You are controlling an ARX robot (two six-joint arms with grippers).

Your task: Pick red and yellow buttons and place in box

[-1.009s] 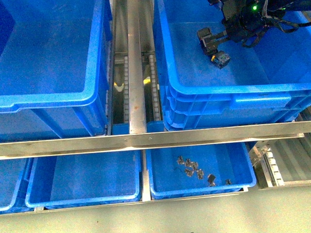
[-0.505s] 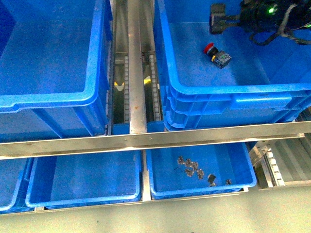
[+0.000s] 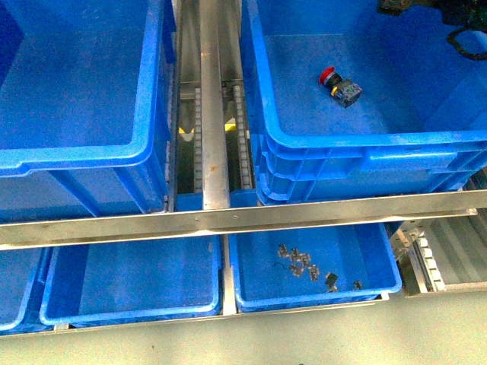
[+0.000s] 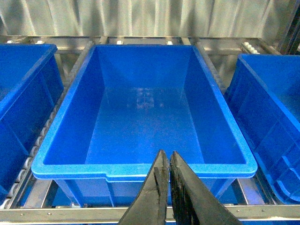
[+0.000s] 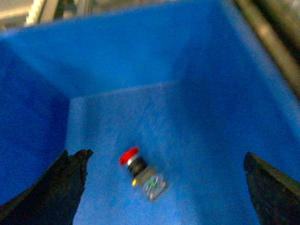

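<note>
One red button lies on its side on the floor of the right-hand blue box; no yellow button is in view. In the right wrist view the same red button lies below and between the wide-apart fingers of my right gripper, which is open, holds nothing and hangs above the box floor. In the front view only a bit of the right arm shows at the top edge. My left gripper is shut on nothing, poised over the near rim of an empty blue crate.
A second large blue crate stands at the left, with a roller track and metal beam between the two. A steel rail crosses in front. Below it sit shallow blue trays, one holding several small metal parts.
My right gripper let go of the red button, opened, and lifted up and back, almost out of the front view. The button stays where it was set on the box floor.
</note>
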